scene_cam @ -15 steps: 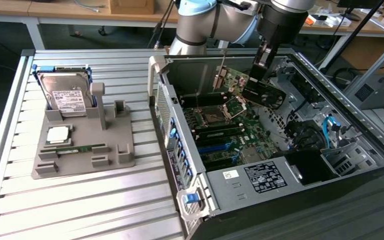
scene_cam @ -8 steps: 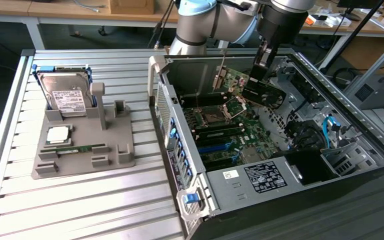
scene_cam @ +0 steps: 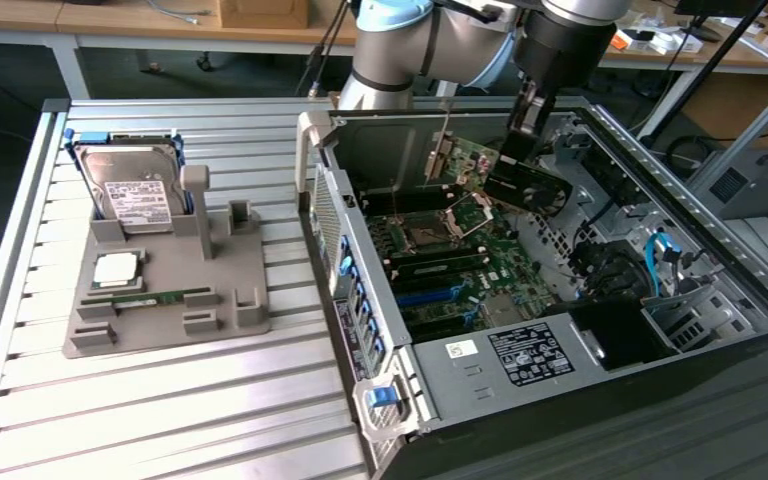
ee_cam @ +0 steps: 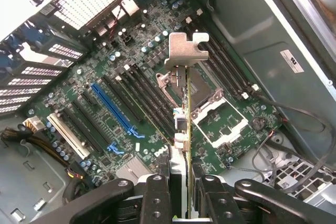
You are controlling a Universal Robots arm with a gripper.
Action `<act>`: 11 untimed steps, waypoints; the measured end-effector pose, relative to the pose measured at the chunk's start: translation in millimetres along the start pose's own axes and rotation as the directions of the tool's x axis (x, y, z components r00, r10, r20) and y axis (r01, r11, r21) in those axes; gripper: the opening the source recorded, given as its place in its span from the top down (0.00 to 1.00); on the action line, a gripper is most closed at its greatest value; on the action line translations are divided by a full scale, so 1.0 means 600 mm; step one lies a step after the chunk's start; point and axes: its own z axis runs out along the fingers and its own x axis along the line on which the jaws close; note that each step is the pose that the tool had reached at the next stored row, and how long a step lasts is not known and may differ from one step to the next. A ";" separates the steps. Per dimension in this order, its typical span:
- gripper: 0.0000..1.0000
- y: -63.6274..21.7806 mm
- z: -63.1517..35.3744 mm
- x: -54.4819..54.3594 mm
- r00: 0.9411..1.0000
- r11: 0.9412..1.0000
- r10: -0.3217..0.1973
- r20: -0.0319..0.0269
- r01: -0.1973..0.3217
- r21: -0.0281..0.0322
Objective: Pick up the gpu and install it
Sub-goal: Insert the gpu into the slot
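Observation:
My gripper [scene_cam: 523, 128] is shut on the gpu [scene_cam: 520, 182], a green card with a black cooler, and holds it in the air inside the open computer case [scene_cam: 704, 250]. The card hangs tilted above the motherboard [scene_cam: 454, 268], apart from it. In the wrist view the gpu [ee_cam: 187, 109] stands edge-on between my fingers [ee_cam: 157, 199], with its silver end bracket [ee_cam: 187, 51] at the far end. Beneath it lie the motherboard [ee_cam: 100, 85], the empty processor socket [ee_cam: 218, 119] and the long expansion slots, among them a blue one [ee_cam: 117, 108].
On the exterior view's left, a grey fixture tray [scene_cam: 231, 300] on the slatted table carries a silver hard drive [scene_cam: 137, 195], a processor [scene_cam: 117, 268] and a RAM stick [scene_cam: 157, 298]. Cables [scene_cam: 662, 262] crowd the case's right end.

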 end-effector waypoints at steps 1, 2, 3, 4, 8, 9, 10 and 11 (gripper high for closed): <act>0.73 0.000 0.000 0.000 1.000 1.000 -0.005 0.000 0.005 0.000; 0.73 0.000 0.000 0.000 1.000 1.000 -0.009 0.000 0.009 0.000; 0.73 0.000 0.000 0.000 1.000 1.000 -0.012 0.000 0.012 0.000; 0.73 0.000 0.000 0.000 1.000 1.000 -0.016 0.000 0.016 0.000; 0.73 0.000 0.000 0.000 1.000 1.000 -0.031 0.001 0.031 -0.001; 0.73 0.000 0.000 0.000 0.999 0.999 -0.035 0.001 0.035 -0.001; 0.73 0.000 0.000 0.000 0.999 0.999 -0.039 0.001 0.039 -0.001; 0.73 0.000 0.000 0.000 0.999 0.999 -0.042 0.001 0.042 -0.001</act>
